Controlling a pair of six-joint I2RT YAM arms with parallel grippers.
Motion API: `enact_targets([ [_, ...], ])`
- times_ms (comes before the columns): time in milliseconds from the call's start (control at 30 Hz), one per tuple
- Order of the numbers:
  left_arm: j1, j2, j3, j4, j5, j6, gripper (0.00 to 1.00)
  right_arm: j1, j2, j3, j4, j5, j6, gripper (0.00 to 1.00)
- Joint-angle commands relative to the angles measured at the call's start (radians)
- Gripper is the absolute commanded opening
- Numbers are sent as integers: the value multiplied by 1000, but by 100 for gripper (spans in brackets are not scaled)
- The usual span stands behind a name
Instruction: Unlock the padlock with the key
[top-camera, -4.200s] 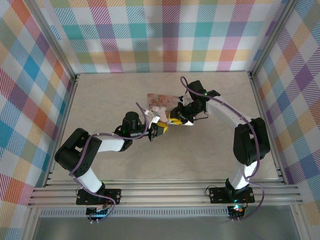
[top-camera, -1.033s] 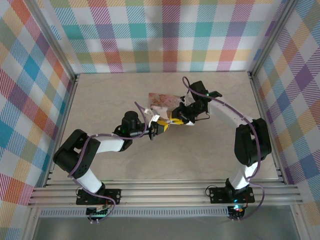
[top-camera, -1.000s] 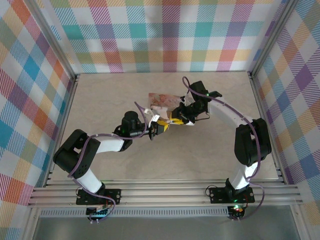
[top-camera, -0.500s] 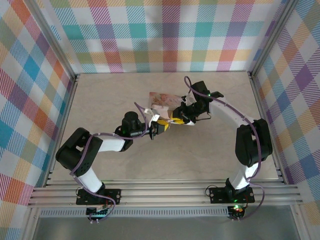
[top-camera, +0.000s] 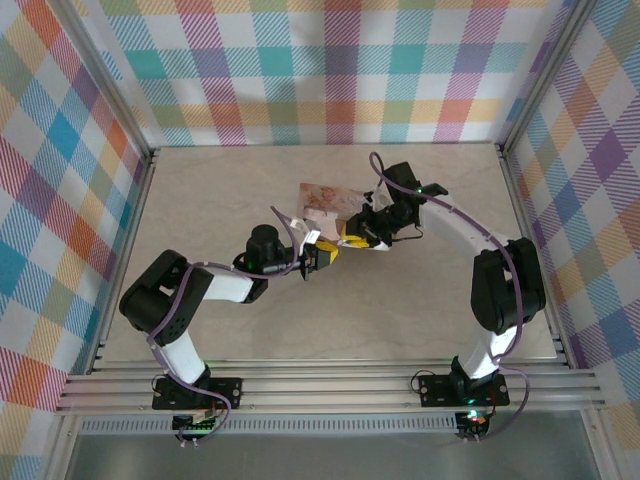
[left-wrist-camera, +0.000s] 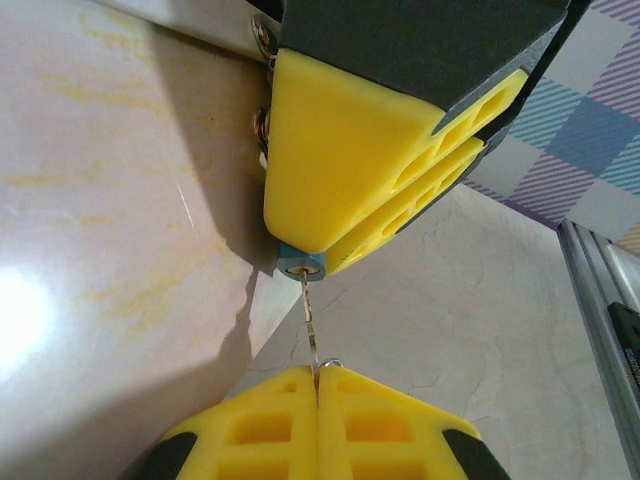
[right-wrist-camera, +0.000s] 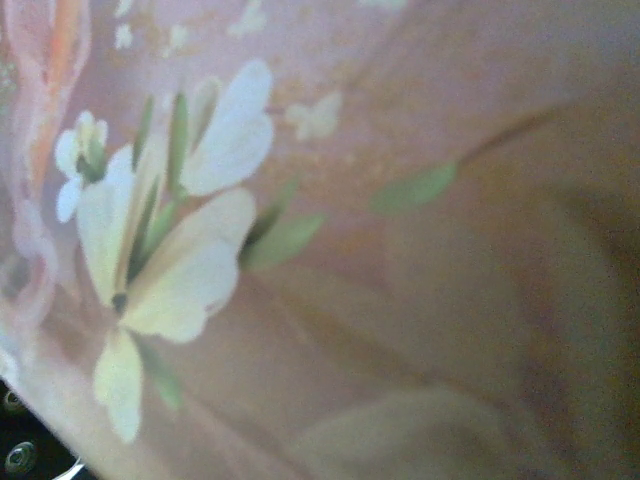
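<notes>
Tin (top-camera: 325, 197) nudged rightward, key (left-wrist-camera: 311, 327) pinched in left jaws, touching padlock (left-wrist-camera: 301, 263)

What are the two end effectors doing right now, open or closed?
The left end effector is closed, pinching the key.
The right end effector is closed on the padlock.

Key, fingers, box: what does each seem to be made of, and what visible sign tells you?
Key: thin bare metal, going by its grey glint. Fingers: matte yellow plastic, seemingly moulded, with open cells. Box: smooth pink surface printed with flowers, perhaps painted tin; the look leaves that open.
</notes>
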Motion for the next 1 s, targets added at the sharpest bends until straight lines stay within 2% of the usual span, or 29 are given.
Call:
enact_targets([
  [0, 2, 14, 30, 38, -15, 3, 0, 14, -44, -3, -10, -126, -7, 0],
  [633, -4, -6, 65, -123, 21, 119, 0, 14, -16, 47, -102, -150, -75, 0],
  [967, -1, -33, 79, -185, -10, 136, 0, 14, 2, 78, -184, -134, -129, 0],
])
